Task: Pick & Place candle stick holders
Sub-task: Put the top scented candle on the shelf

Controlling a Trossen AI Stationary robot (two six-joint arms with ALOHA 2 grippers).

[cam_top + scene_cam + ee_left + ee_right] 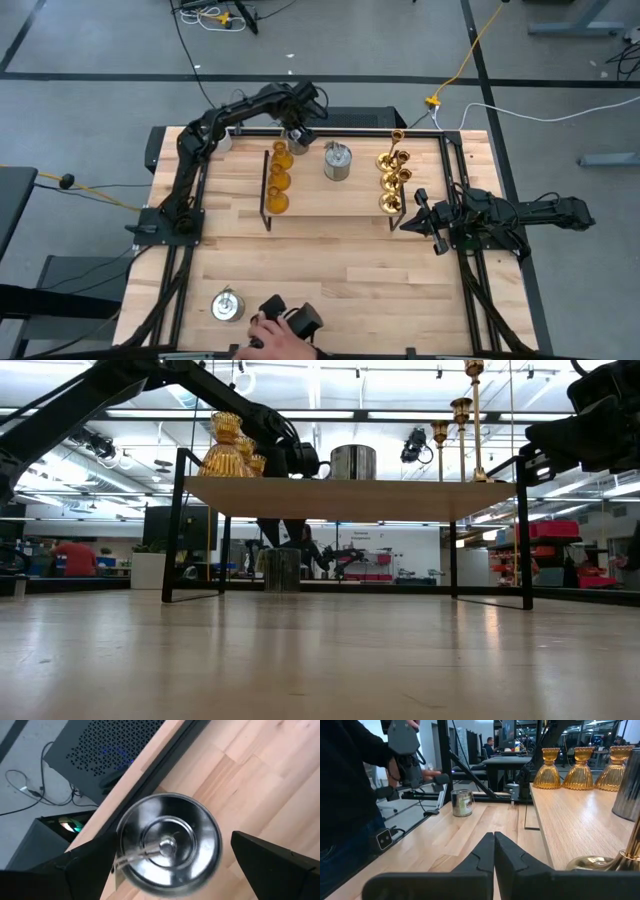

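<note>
A wooden rack (330,195) carries three amber holders (279,180), one silver can-shaped holder (338,160) and several gold brass holders (395,170). My left gripper (297,133) is at the table's far edge behind the rack, open, pointing down over another silver can holder (170,845). One finger (85,865) stands on each side of it. This can stands on the table (282,570). A third silver can (228,305) stands at the near left. My right gripper (418,210) is shut and empty beside the rack's right end.
A person's hand (285,325) with a black device is at the table's near edge, close to the near silver can (462,802). The rack's black wire sides (266,190) stand at both its ends. The table's far edge (150,775) runs right beside the left gripper.
</note>
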